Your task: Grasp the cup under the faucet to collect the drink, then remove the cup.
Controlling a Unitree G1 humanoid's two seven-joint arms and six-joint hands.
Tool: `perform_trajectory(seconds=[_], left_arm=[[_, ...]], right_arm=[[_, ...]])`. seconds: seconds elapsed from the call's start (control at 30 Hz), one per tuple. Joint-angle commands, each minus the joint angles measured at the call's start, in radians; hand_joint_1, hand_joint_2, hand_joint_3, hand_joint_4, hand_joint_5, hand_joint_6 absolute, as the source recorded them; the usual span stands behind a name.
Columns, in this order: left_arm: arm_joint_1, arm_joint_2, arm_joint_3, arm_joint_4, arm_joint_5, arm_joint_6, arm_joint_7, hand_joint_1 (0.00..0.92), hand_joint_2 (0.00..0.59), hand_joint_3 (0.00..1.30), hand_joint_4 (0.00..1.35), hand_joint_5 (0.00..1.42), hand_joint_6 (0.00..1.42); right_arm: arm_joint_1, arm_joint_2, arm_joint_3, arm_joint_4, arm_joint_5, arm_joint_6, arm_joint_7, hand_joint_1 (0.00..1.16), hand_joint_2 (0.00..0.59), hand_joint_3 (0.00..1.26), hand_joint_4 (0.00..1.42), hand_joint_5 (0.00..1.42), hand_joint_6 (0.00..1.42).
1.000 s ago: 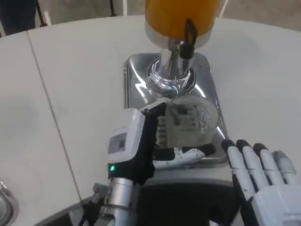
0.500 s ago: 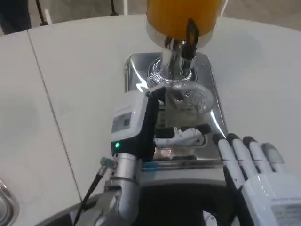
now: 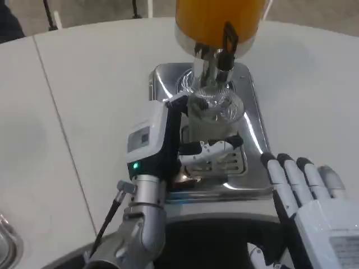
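Observation:
My left hand (image 3: 168, 143) grips a clear plastic cup (image 3: 216, 115) and holds it upright over the shiny metal drip tray (image 3: 255, 129), right below the dispenser's faucet (image 3: 224, 56). The cup looks empty. Above it stands the dispenser's tank (image 3: 216, 17) full of orange drink, with a black tap lever (image 3: 229, 38) on its front. My right hand (image 3: 311, 193) hovers at the lower right, beside the tray's front corner, with its fingers stretched out and nothing in it.
The dispenser stands on a round white table (image 3: 84, 84) with a seam running down its left side. A metal rim (image 3: 8, 241) shows at the bottom left corner. Bare tabletop lies to the left and right of the tray.
My left hand has carried the cup forward from the tray's front edge to under the faucet. The right hand has shifted slightly near the tray's front right corner.

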Motion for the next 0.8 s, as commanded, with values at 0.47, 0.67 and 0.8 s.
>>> perform_trajectory(seconds=[0.47, 0.67, 0.8], left_arm=[[0.063, 0.085, -0.057, -0.051, 0.011, -0.048, -0.012, 0.297, 0.048, 0.17, 0.2, 0.65, 0.66], [0.139, 0.194, -0.015, -0.212, -0.031, -0.057, -0.127, 0.278, 0.049, 0.02, 0.02, 0.42, 0.38], [0.208, 0.256, 0.042, -0.355, -0.062, -0.027, -0.205, 0.278, 0.053, 0.0, 0.0, 0.38, 0.34]], right_arm=[[-0.003, 0.007, 0.008, -0.003, 0.013, 0.003, -0.008, 0.34, 0.553, 0.0, 0.0, 0.0, 0.0], [-0.018, 0.027, 0.037, 0.025, 0.049, 0.004, -0.023, 0.34, 0.547, 0.0, 0.0, 0.0, 0.0], [-0.046, 0.023, 0.041, 0.024, 0.08, -0.003, -0.022, 0.34, 0.545, 0.0, 0.0, 0.0, 0.0]])
